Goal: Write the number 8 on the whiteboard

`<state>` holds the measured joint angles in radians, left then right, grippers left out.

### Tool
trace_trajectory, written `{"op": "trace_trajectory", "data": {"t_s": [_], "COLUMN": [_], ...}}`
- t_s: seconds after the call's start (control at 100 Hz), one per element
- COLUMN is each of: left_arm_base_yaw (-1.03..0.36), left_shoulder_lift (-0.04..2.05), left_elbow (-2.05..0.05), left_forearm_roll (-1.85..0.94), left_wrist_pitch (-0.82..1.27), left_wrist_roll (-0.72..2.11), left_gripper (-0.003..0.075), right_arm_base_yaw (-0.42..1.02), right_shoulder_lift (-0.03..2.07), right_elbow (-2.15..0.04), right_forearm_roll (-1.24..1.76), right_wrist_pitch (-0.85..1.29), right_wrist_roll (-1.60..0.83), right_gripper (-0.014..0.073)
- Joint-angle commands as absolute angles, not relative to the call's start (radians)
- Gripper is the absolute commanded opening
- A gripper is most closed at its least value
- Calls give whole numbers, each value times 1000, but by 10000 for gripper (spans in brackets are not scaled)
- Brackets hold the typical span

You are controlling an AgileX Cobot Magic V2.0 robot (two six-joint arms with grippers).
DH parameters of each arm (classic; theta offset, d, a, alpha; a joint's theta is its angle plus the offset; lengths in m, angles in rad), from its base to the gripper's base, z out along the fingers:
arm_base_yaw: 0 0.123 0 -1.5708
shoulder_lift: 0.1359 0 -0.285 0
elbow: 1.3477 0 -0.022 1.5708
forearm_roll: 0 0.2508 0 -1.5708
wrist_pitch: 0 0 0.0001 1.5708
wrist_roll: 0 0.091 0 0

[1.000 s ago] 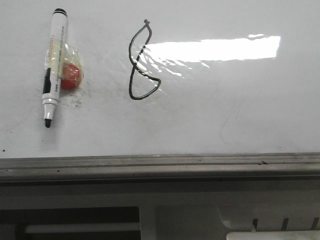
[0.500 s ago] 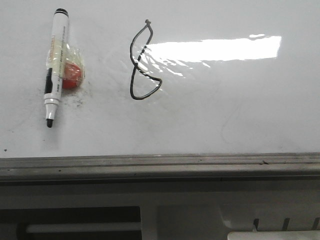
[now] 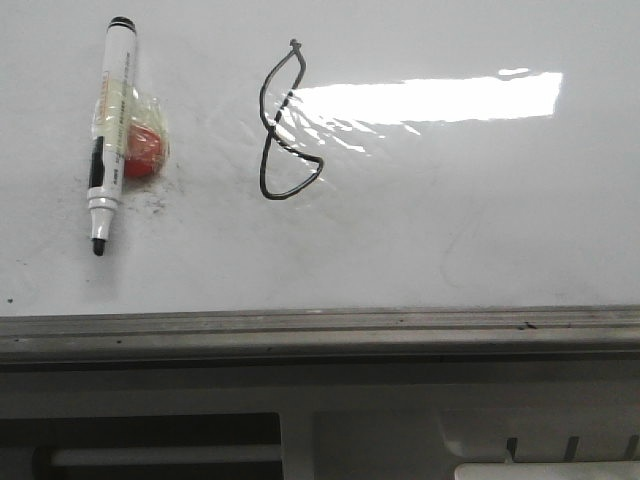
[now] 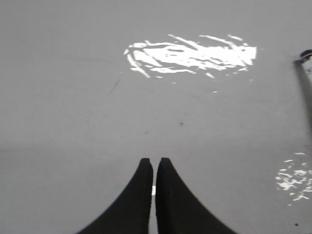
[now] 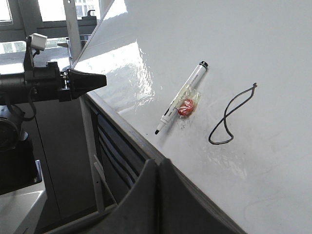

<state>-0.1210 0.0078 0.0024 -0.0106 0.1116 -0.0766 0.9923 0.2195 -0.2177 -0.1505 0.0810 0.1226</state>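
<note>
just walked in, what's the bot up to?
Nothing is being handled now. A lopsided 8 is already drawn on the whiteboard, and the uncapped marker lies on the board to its left, a red blob taped to its side. Both arms are pulled back off the board: left gripper and right gripper are shut and empty.

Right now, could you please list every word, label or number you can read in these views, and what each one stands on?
"8": hand-drawn, lopsided, on the whiteboard; the number 8 is the only readable sign.
Printing along the marker barrel: too small and blurred to read.
Nothing legible on the red object taped to the marker, or on either gripper.
</note>
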Motion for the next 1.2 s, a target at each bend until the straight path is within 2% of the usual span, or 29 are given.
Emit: {"op": "trace_trajectory", "data": {"t_s": [0.0, 0.27, 1.19], "left_arm_base_yaw": [-64, 39, 47], "left_shoulder_lift": [-22, -33, -33], "left_elbow": [32, 32, 32], "left_forearm_roll": [0, 25, 23], "left_wrist_pitch": [111, 310, 308], "left_wrist_roll": [-121, -180, -180], "left_gripper": [-20, -20, -20], "right_arm_base_yaw": [990, 990, 990], "right_shoulder_lift": [227, 227, 227], "right_elbow": [-241, -241, -241], "right_forearm_roll": [-158, -158, -158], "right_wrist_pitch": [0, 6, 6], "right_wrist_roll": [114, 114, 114], "right_gripper": [-64, -64, -64]}}
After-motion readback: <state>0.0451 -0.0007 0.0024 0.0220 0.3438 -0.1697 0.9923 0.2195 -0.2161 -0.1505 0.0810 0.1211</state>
